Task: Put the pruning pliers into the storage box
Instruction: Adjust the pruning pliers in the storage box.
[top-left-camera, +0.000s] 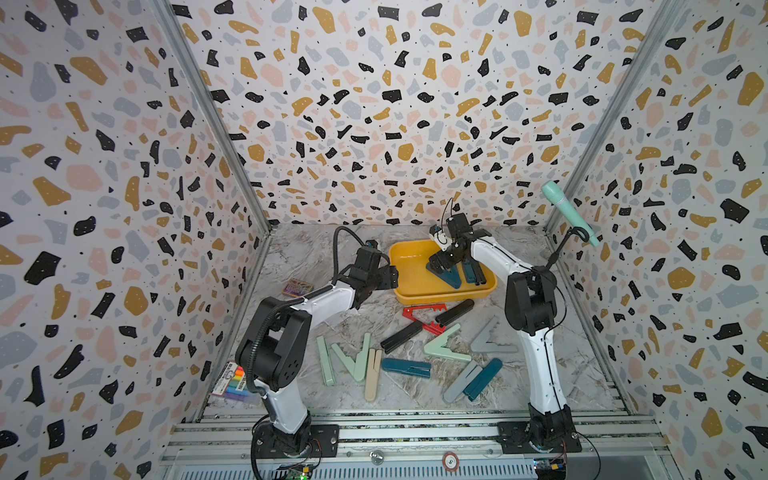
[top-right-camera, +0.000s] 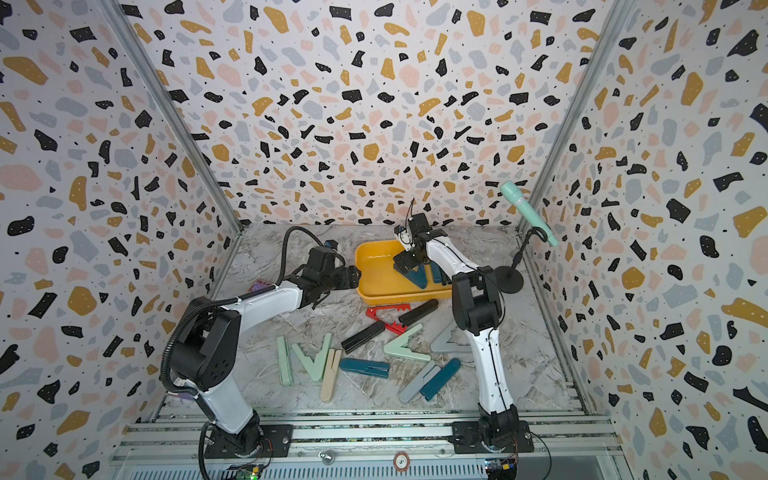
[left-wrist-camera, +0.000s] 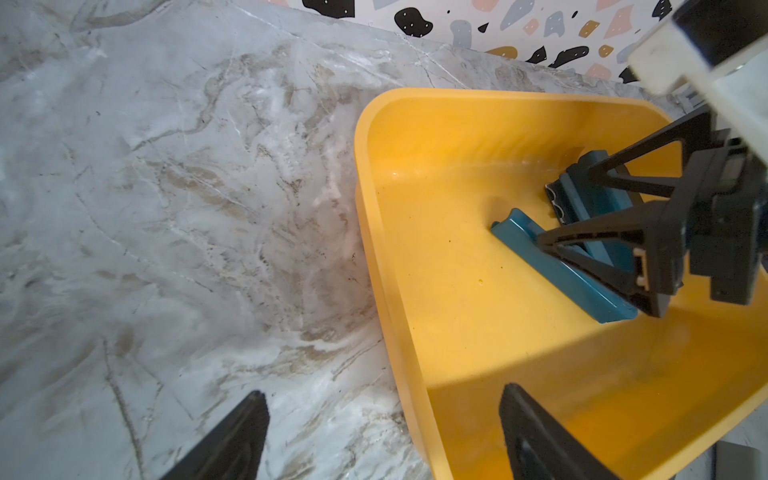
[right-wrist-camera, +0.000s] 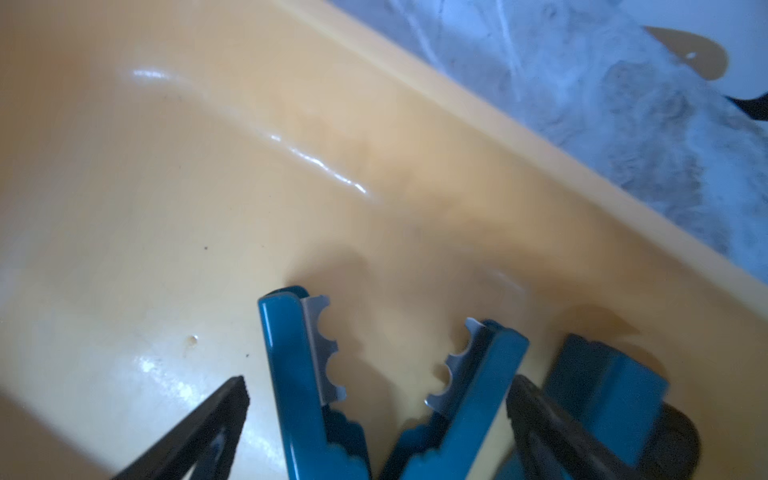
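Over box (top-left-camera: 409, 266), right fingers (right-wrist-camera: 235, 399) spread wide, gripping nothing, either side of teal pliers (right-wrist-camera: 299, 374) lying splayed on box floor (second teal pair (right-wrist-camera: 602, 390) just beside). At box end nearest left arm, left fingers (left-wrist-camera: 245, 428) straddle rim, likewise apart and empty. More pliers scattered on bench (top-left-camera: 299, 249) in front of box: red pair (top-left-camera: 424, 309), black, mint, grey, beige.
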